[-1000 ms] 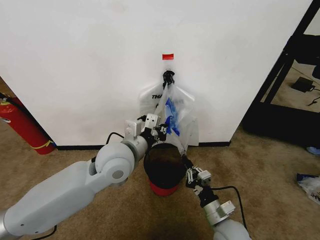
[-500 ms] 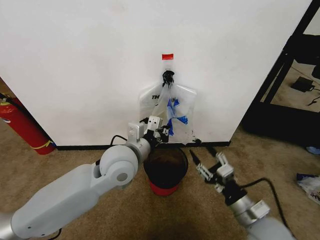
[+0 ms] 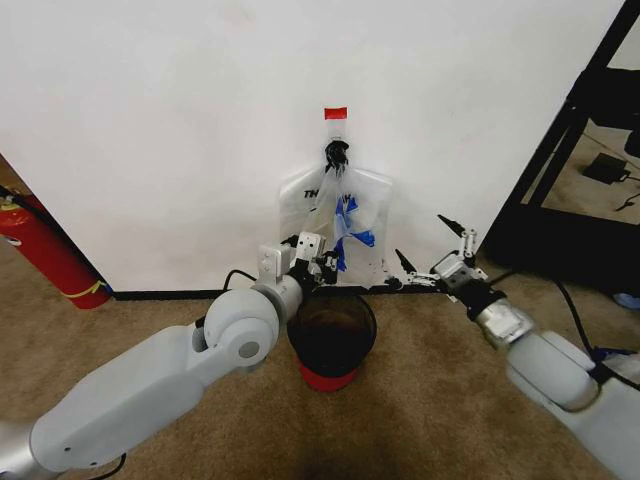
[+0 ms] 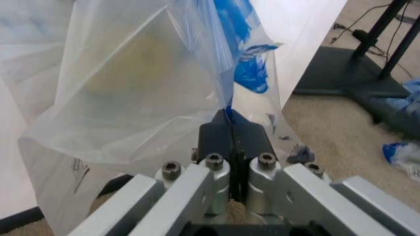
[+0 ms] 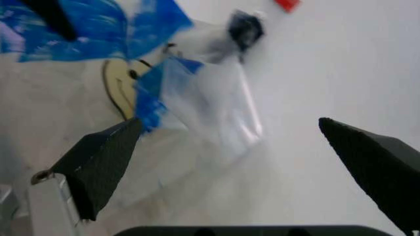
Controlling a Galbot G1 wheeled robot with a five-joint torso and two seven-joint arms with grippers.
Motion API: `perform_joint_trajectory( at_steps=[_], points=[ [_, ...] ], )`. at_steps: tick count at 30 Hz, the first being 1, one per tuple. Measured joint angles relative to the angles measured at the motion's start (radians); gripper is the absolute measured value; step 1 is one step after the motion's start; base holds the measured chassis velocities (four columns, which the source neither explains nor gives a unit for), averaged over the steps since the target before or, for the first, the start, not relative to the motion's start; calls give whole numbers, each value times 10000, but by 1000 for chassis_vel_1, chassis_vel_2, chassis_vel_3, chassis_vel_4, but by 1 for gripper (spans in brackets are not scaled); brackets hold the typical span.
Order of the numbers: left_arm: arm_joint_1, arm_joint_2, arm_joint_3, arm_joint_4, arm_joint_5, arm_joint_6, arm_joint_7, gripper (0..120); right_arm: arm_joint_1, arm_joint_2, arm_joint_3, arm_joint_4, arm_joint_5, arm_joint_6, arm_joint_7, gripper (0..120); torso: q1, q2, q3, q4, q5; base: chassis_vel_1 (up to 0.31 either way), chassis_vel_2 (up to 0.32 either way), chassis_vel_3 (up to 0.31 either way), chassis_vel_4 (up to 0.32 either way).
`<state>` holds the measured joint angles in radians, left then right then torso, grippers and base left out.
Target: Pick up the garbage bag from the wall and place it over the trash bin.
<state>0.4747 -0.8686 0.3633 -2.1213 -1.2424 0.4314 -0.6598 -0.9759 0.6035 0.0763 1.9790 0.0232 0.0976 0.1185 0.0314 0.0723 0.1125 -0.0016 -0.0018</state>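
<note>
Little can be read. On the flat bag hanging against the wall, at about 9 o'clock from the garbage bag, stand the black letters "TH" (most of the rest is covered). The smiley print on the garbage bag carries no legible words.

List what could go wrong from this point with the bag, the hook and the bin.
1. The garbage bag hangs from the hook while the left gripper is shut on its edge, so a hard pull might tear the thin plastic.
2. The right gripper is open beside the bag, not holding it; the bag may not open wide enough to fit the trash bin.
3. The flat bag behind it could be dragged along.
</note>
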Motion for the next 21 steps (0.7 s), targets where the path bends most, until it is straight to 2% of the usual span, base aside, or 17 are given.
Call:
perform_joint_trajectory(
  at_steps=[1,6,8,11,15,19,21],
  points=[
    [0,0,0,0,0,0,0,0,0,0,0,0,0,0,0,100,0,0,0,0,0,0,0,0,0],
    [-58,-17,4,-24,-12,-3,1,0,1926,618,-1965,-1098,-929,65,-197,100,0,-1,0,2,-1,0,0,0,0],
    [-58,-17,4,-24,-12,-3,1,0,1926,618,-1965,-1098,-929,65,-197,100,0,-1,0,2,-1,0,0,0,0],
    [-2,8,2,-111,-21,-4,-17,0,2800,1286,-2529,-2003,-2407,140,-240,100,0,-1,0,3,-1,0,0,0,0],
    [20,59,-4,-195,-32,-4,-27,0,3003,1389,-2643,-2284,-3264,123,-342,98,0,-1,-1,0,-3,0,0,0,0],
    [21,89,-20,-228,-43,-4,-28,0,3115,1544,-2636,-2526,-4258,110,-356,83,0,-1,-1,-2,-1,0,0,0,0],
    [22,90,-21,-231,-43,-4,-28,0,3122,1556,-2636,-2539,-4308,110,-358,81,0,-1,-1,-1,-1,0,0,0,0]
  ],
)
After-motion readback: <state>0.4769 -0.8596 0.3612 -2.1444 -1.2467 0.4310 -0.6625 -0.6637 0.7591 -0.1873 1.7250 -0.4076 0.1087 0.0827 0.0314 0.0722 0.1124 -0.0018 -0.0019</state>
